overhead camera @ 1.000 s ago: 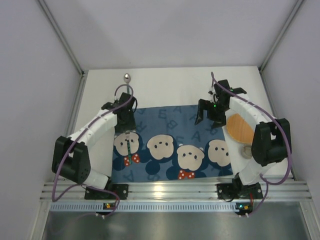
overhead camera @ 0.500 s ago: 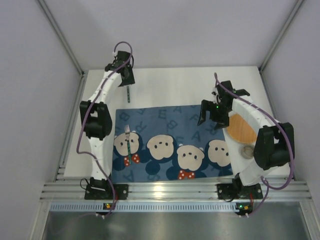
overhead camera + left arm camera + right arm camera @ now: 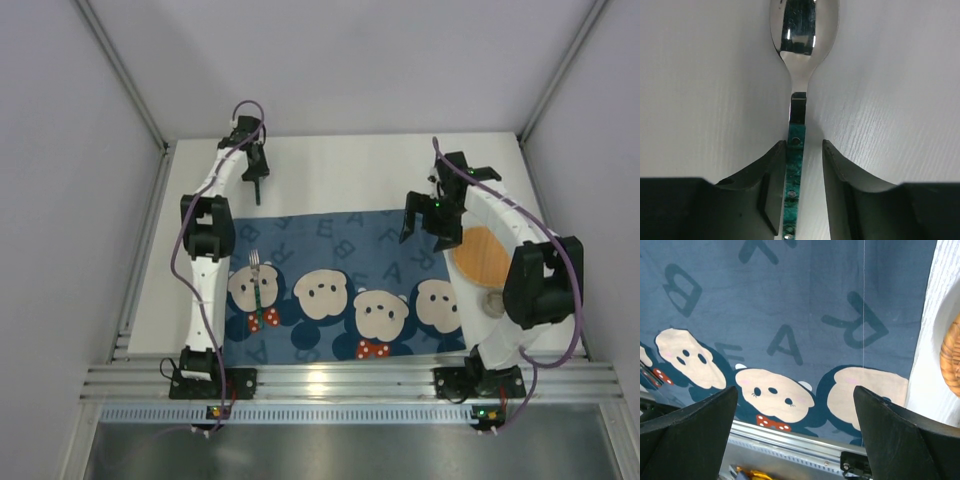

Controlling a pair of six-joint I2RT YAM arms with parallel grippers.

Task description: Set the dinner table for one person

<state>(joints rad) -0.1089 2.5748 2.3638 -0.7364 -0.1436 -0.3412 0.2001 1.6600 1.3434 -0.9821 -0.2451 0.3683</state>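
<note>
The white dinner table [image 3: 340, 170] carries a blue placemat [image 3: 345, 285] printed with mouse faces. A fork [image 3: 257, 287] with a green handle lies on the mat's left side. A spoon [image 3: 802, 30] with a green handle lies on the bare table beyond the mat's far left corner. My left gripper [image 3: 257, 183] is down over it, and its jaws [image 3: 804, 147] stand slightly open on either side of the handle. My right gripper [image 3: 425, 226] is wide open and empty above the mat's right part; the right wrist view [image 3: 795, 390] shows mostly mat beneath it.
A round wicker mat [image 3: 482, 255] lies on the table right of the placemat, also at the edge of the right wrist view [image 3: 951, 365]. A small round object [image 3: 493, 301] sits just in front of it. The ribbed aluminium rail [image 3: 340, 378] runs along the near edge. Grey walls enclose the table.
My left arm has swung from the fork on the mat out to the far left and come down over the spoon. My right gripper has shifted slightly back and right.
</note>
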